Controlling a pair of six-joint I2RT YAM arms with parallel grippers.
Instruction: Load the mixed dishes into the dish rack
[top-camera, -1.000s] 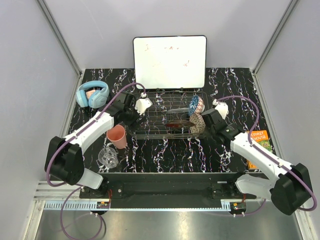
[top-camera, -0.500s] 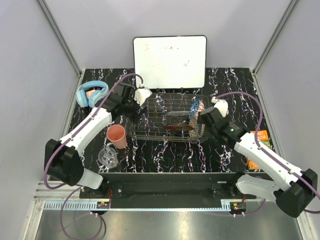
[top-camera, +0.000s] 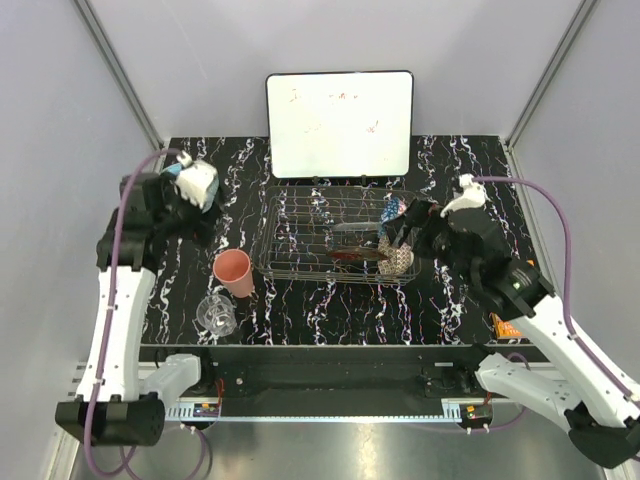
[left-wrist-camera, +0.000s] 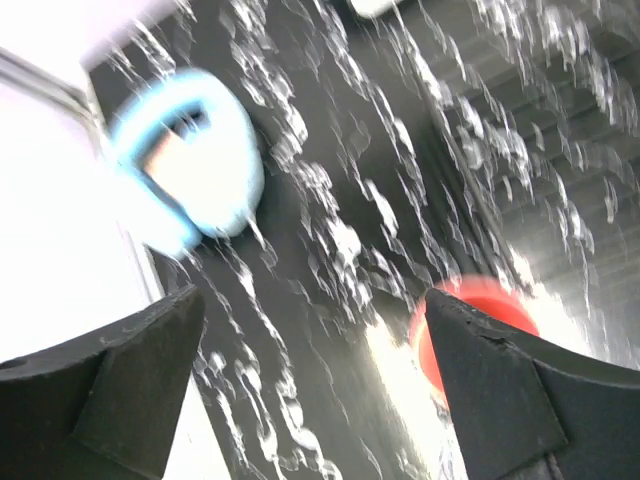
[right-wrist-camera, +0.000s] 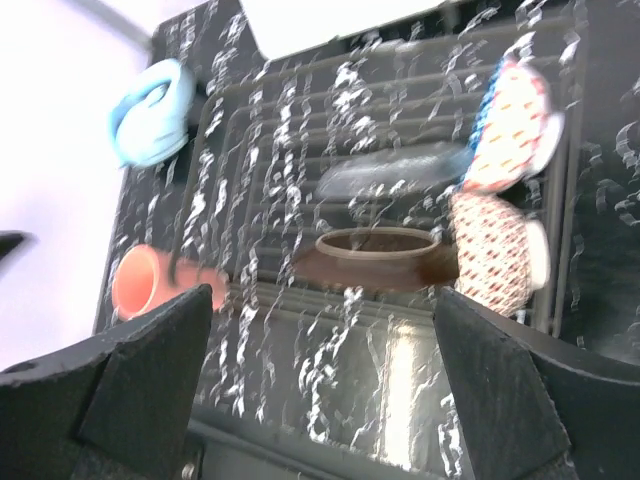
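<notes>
Top external view, from the left: the left gripper (left-wrist-camera: 310, 335) hangs above the light-blue headphones (left-wrist-camera: 190, 170), jaws spread wide and empty, probably free to fetch what remains. The pink plastic cup (top-camera: 233, 272) and clear glass mug (top-camera: 216, 314) sit on the table left of the silver wire dish rack (top-camera: 290, 238). Inside it lie the red floral plate (top-camera: 350, 256) and clear glass dish (top-camera: 355, 225). The blue patterned bowl (top-camera: 393, 209) and beige patterned bowl (top-camera: 397, 259) stand on edge at the right end, seemingly propped by tines. The right gripper (right-wrist-camera: 320, 320) hovers beside them, wide open and carrying nothing.
</notes>
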